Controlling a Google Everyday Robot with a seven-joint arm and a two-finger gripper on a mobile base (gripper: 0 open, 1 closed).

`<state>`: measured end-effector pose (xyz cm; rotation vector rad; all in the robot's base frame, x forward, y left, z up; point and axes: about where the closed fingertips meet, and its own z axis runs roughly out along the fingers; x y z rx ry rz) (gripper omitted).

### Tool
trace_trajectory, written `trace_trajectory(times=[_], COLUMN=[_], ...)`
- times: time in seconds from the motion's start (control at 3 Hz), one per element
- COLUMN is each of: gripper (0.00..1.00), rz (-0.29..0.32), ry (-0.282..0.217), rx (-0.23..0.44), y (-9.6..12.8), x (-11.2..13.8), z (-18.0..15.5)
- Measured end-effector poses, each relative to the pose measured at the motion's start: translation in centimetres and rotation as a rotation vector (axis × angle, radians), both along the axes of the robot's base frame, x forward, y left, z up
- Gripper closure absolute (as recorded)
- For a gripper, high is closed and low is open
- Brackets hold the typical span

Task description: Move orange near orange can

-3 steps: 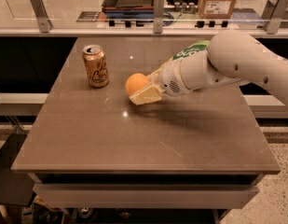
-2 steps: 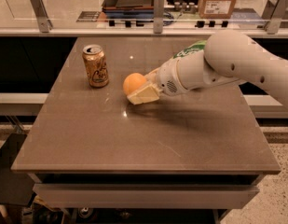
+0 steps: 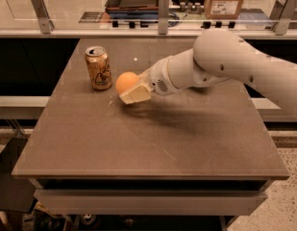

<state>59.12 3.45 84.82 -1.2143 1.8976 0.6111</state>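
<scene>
Cream pincer (image 3: 132,89) at orange (image 3: 125,80), gold orange can (image 3: 98,69)

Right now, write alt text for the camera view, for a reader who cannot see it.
The robot's claw grips a smooth round orange fruit close beside an upright orange-gold aluminium drink can, which stands on a brown table.

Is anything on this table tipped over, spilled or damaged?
Nothing stands out. The orange can stands upright on the table, without any spill, and the pincer holds the orange close beside it, not touching.
</scene>
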Motion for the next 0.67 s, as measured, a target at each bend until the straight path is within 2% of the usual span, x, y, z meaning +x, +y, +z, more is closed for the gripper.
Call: trace_trajectory(times=[0.67], gripper=[1.0], rz=[0.008], ry=[0.021], rx=[0.004], y=[3.0], x=[0.5], z=[0.2])
